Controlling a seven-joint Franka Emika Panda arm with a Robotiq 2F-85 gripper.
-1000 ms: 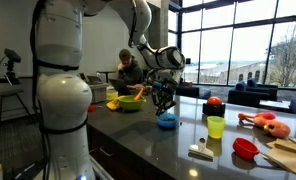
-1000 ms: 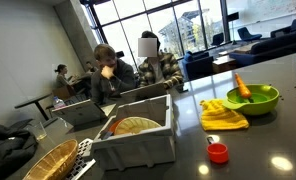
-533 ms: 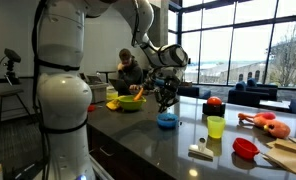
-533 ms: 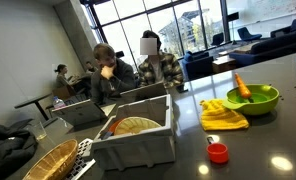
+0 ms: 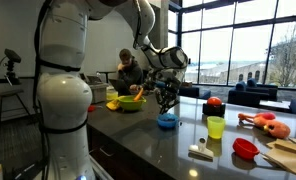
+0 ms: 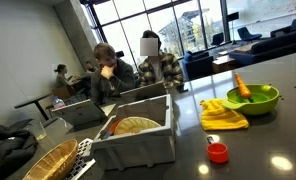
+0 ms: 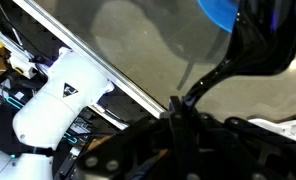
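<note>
End effector (image 5: 166, 103) hangs over the bench (image 5: 148, 140) with its fingers pressed together. A black utensil is pinched between them.

Blue bowl (image 5: 167, 121) stands on the bench at 6 o'clock from the end effector, just below the fingertips and apart from them. From the blue bowl, the green bowl (image 5: 129, 103) is at 9 o'clock, the yellow-green cup (image 5: 216, 126) at 3 o'clock, and the red bowl (image 5: 246, 148) at 4 o'clock, farther out.

In the wrist view the blue bowl sits at 1 o'clock in the frame, partly behind the black utensil in the gripper. The white robot base (image 7: 63, 95) is at 8 o'clock.

An exterior view lacks the arm and the blue bowl. It shows:
- a carrot (image 6: 242, 87) lying in the green bowl
- a yellow cloth (image 6: 224, 118) touching that bowl
- a small red cup (image 6: 219, 152)
- a grey crate (image 6: 138, 148)
</note>
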